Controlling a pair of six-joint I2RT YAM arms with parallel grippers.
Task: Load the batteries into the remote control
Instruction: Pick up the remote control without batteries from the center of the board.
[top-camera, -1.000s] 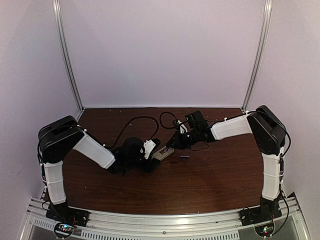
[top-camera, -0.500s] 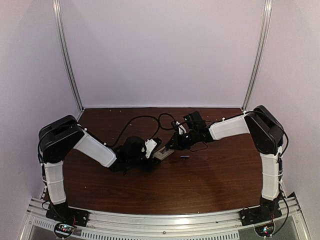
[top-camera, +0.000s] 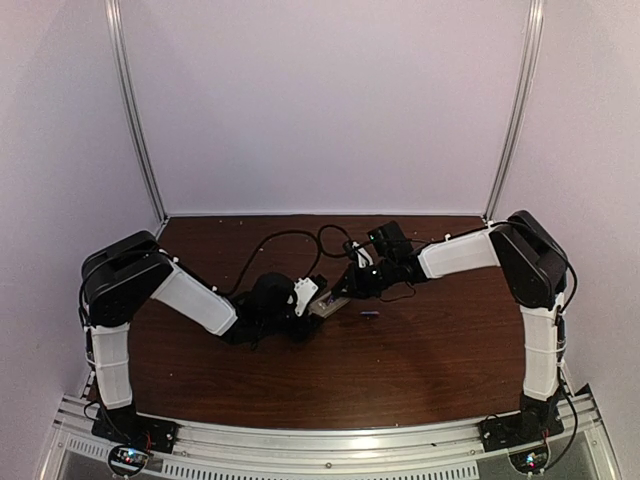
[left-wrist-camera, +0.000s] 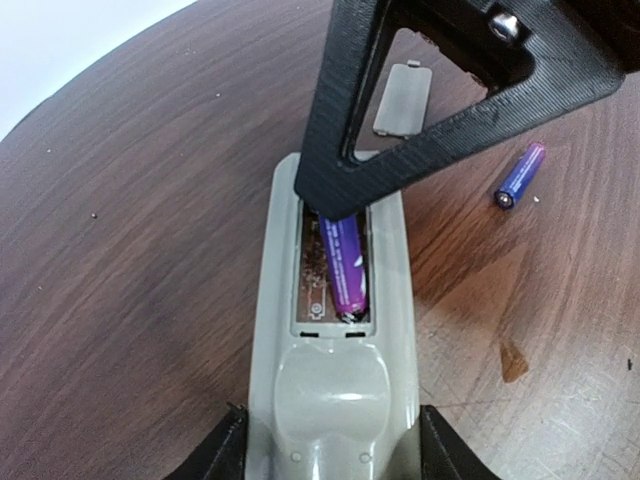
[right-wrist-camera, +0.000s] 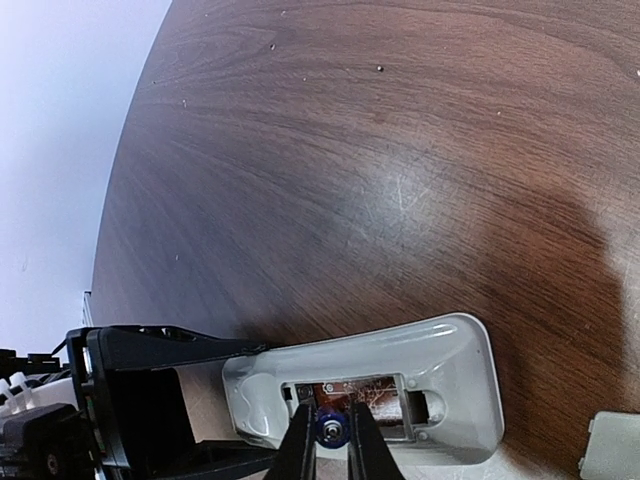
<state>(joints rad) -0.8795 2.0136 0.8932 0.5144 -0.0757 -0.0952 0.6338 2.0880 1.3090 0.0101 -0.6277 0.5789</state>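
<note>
While your left gripper (left-wrist-camera: 332, 448) clamps the remote (left-wrist-camera: 330, 345) by its near end, one finger (left-wrist-camera: 225, 452) on each long edge, the remote lies back-up on the table (left-wrist-camera: 130, 250) with its battery bay open. Your right gripper (right-wrist-camera: 330, 442) stands over that bay, narrowed onto the held battery (right-wrist-camera: 329, 428). The right wrist view shows the battery's round end pinched between the two fingertips (right-wrist-camera: 300, 448).

From your left wrist view, this purple battery sits in the right-hand slot of the bay. Its near end is at the contacts and its far end is hidden under the black right finger. The left-hand slot shows only a brown board. You cannot tell from these views whether the battery is pressed fully home.

Your loose battery (left-wrist-camera: 521, 173) lies on the table to the right of the remote, clear of it. The cover (left-wrist-camera: 403, 97) lies flat just past the remote's far end.
</note>
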